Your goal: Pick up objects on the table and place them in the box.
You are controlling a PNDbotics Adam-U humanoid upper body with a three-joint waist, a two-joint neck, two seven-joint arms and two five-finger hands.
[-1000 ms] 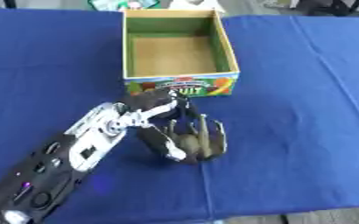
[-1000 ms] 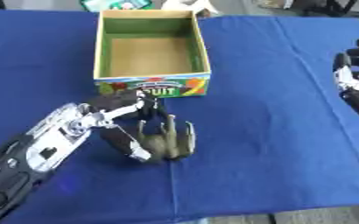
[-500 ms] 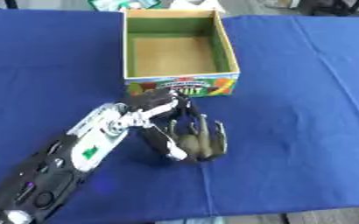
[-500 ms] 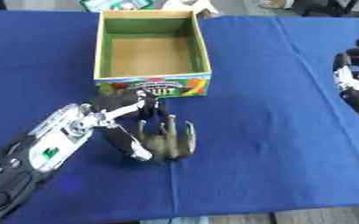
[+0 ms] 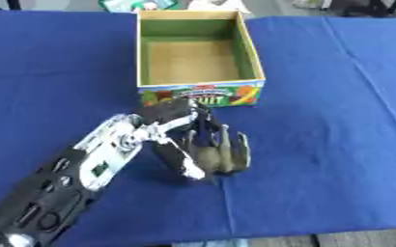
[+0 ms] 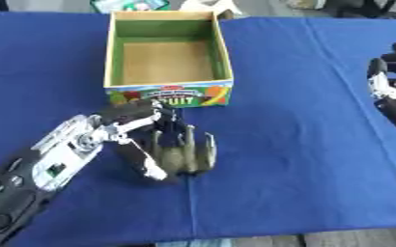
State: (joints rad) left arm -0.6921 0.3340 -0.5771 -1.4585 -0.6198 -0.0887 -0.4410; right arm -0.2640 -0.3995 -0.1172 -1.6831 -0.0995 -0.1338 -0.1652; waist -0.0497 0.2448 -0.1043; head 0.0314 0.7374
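Note:
An olive-green object (image 5: pixel 224 155) with several upright prongs sits on the blue cloth, just in front of the box. My left hand (image 5: pixel 169 136) reaches in from the lower left. Its fingers curl over the object's far side and its thumb (image 5: pixel 187 168) hooks round the near side, so the hand is shut on it. The cardboard box (image 5: pixel 200 91) has green inner walls and a printed fruit label, and nothing shows inside it. My right hand (image 6: pixel 390 84) hangs open at the right edge, well away from the object.
A blue cloth (image 5: pixel 328 159) covers the table; its front edge runs along the bottom of the view. Some clutter (image 6: pixel 134 5) lies beyond the table's far edge, behind the box.
Almost nothing: my left hand and the olive-green object are still in the same place. The box and my right hand have stayed put.

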